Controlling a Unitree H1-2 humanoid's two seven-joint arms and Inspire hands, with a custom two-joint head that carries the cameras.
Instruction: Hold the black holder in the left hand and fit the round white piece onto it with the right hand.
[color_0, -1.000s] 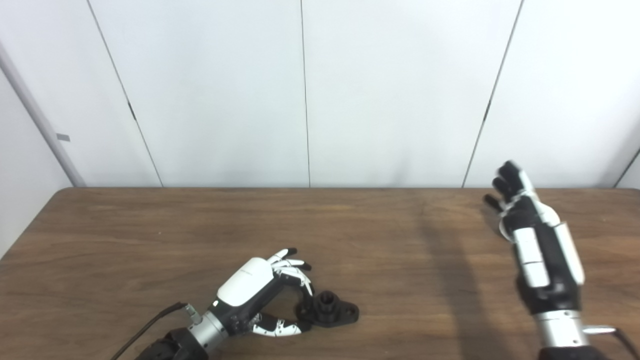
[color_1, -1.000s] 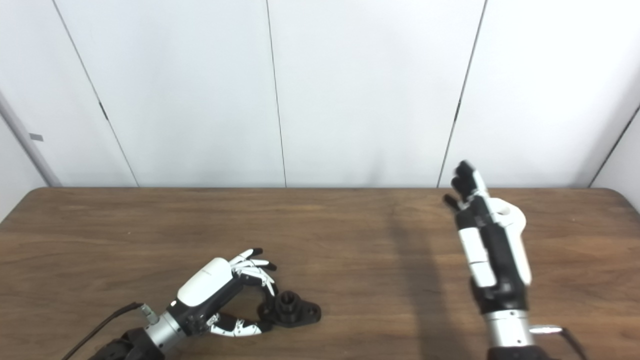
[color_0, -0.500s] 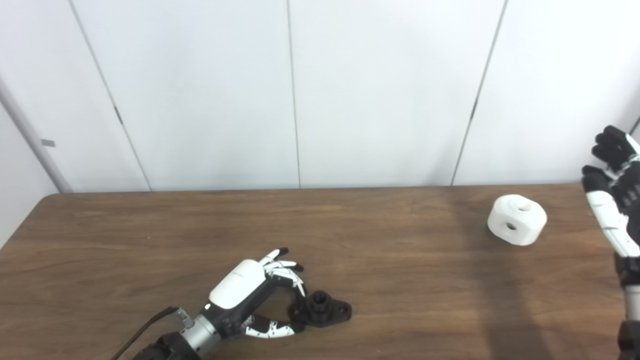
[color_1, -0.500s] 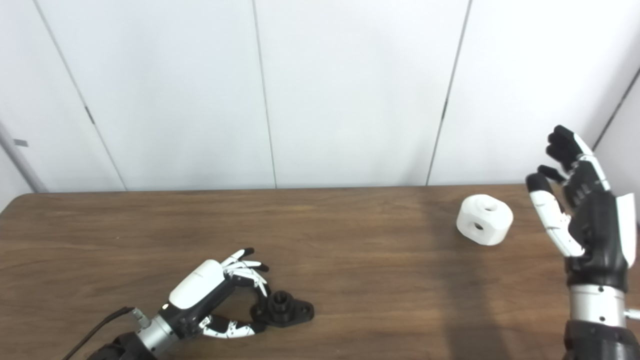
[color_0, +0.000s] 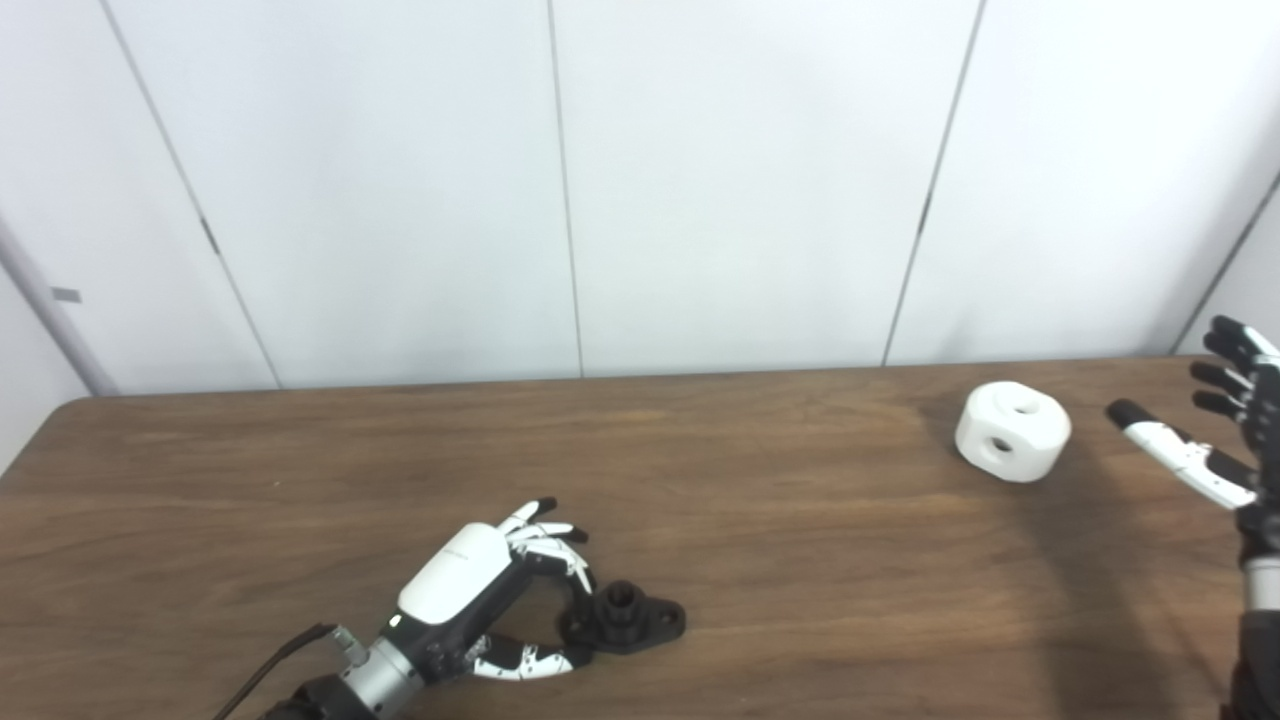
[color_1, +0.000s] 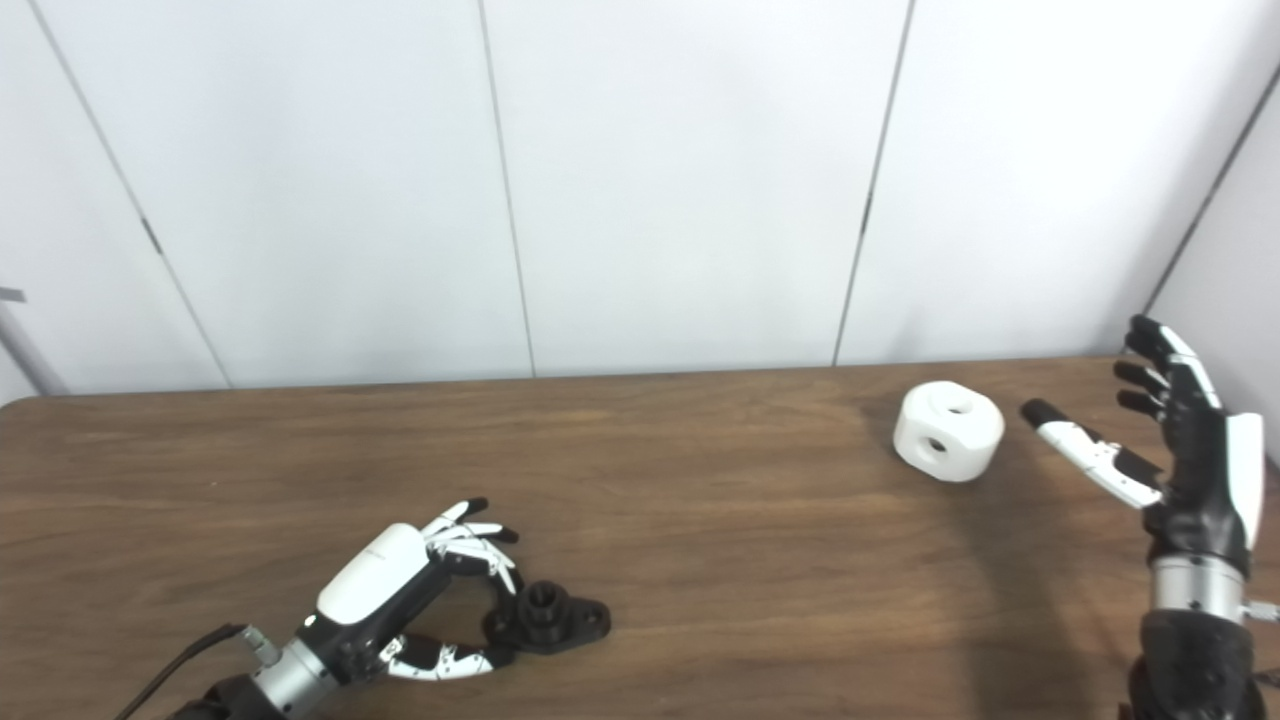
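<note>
Lower left: left hand (color_1: 385, 590) curls around the black holder (color_1: 548, 619) on the table (color_1: 700, 560), maybe just touching it. Far right, right hand (color_1: 1175, 445) spread wide beside the round white piece (color_1: 948, 430).

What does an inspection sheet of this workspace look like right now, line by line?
Surface: brown wooden table, bare apart from the job's things.
Job's things: black holder flat near the front edge; round white piece far right, untouched.
Clutter: nothing seen.
Hands: left hand curled around the holder's left end, a firm grip unclear; right hand open, beside the white piece, apart.
Cables: black cable at the left wrist.
Surroundings: white wall panels.
</note>
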